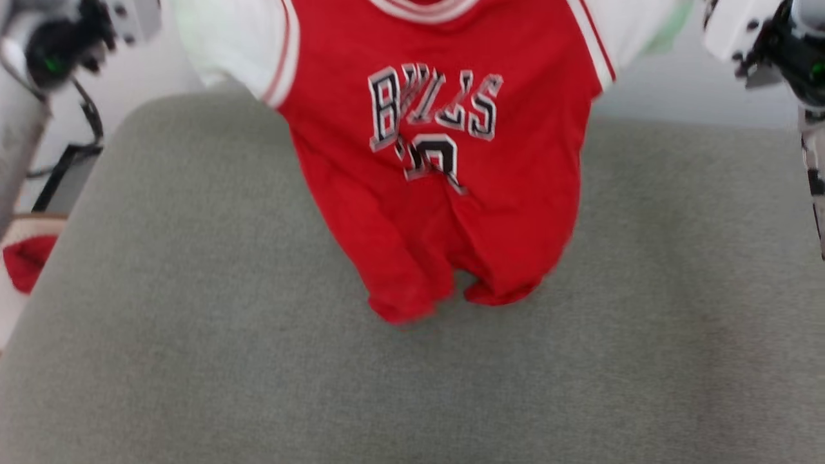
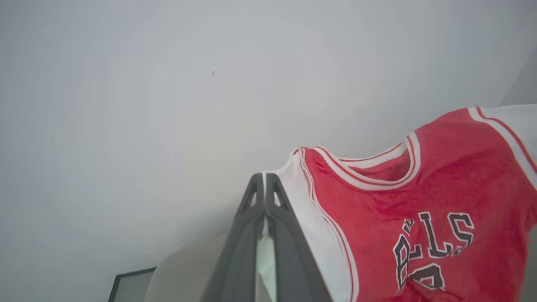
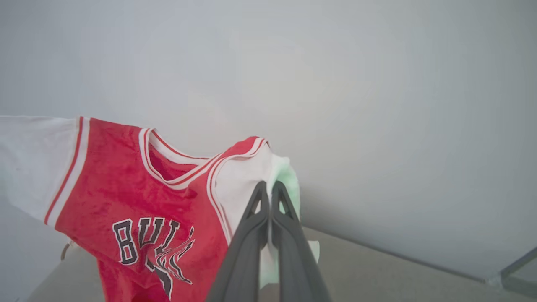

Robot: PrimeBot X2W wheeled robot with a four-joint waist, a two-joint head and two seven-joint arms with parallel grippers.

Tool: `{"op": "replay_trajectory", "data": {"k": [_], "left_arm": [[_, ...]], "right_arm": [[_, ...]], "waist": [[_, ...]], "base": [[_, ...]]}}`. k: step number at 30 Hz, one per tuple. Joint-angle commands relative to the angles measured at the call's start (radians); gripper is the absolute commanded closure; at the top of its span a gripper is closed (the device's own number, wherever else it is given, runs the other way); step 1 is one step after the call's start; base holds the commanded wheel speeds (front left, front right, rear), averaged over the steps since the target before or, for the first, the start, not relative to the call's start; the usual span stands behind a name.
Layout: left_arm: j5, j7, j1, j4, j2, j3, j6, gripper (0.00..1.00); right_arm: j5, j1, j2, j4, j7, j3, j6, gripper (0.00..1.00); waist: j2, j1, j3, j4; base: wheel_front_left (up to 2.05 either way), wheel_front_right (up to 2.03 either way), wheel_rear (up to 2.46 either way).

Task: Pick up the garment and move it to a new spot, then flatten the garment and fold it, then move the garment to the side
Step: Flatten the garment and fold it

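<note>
**Holding the garment spread above the counter**

Grips the garment (image 1: 445,193) by both white short sleeves and hangs it, front toward the head camera, above the far half of the grey fabric-covered counter (image 1: 193,361). Clamps the left pincer (image 2: 265,180) on the edge of one sleeve, with the long dark fingers (image 2: 241,243) pressed together and a thin strip of white cloth caught between the tips. Clamps the right pincer (image 3: 268,188) likewise on the other sleeve, squeezed tight on white cloth that looks faintly green there. Stretches the shoulder line between the two above the counter's far edge, the collar with its white-and-red striped trim sagging a little in the middle. Shows black, white-edged "BULLS" lettering across the creased red chest; the number below is folded into wrinkles and only partly readable. Lets the red body narrow downward toward the counter's middle, ending in a hem bunched into two lobes. Cannot tell, through the blur, whether that hem touches the counter or hangs just over it. Carries the left arm's wrist housing (image 1: 58,45) off the counter's far left corner and the right arm's wrist housing (image 1: 780,45) off its far right corner. Leaves a red heap (image 1: 26,261) just beside the counter's left edge, a dark flat frame (image 1: 64,174) farther along that edge, and a plain pale wall (image 2: 168,84) behind the counter.
</note>
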Motion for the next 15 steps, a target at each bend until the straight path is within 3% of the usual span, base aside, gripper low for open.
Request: {"op": "replay_trajectory", "data": {"k": [1,9,15], "left_arm": [[-0.004,-0.009,-0.017,0.001,0.002,0.003,0.002,1.00],[-0.030,0.031,-0.102,-0.006,0.010,-0.023,0.002,1.00],[-0.038,0.054,-0.154,-0.023,0.037,-0.040,0.002,1.00]], "right_arm": [[0.015,-0.017,0.006,0.004,-0.024,-0.003,0.000,1.00],[0.092,-0.085,-0.010,0.015,-0.068,0.023,0.000,1.00],[0.115,-0.133,-0.046,0.004,-0.052,0.023,0.000,1.00]], "waist": [[0.0000,0.0000,-0.053,-0.031],[0.0000,0.0000,-0.102,-0.050],[0.0000,0.0000,-0.053,-0.065]], "base": [[0.00,0.00,0.00],[0.00,0.00,0.00],[0.00,0.00,0.00]]}}
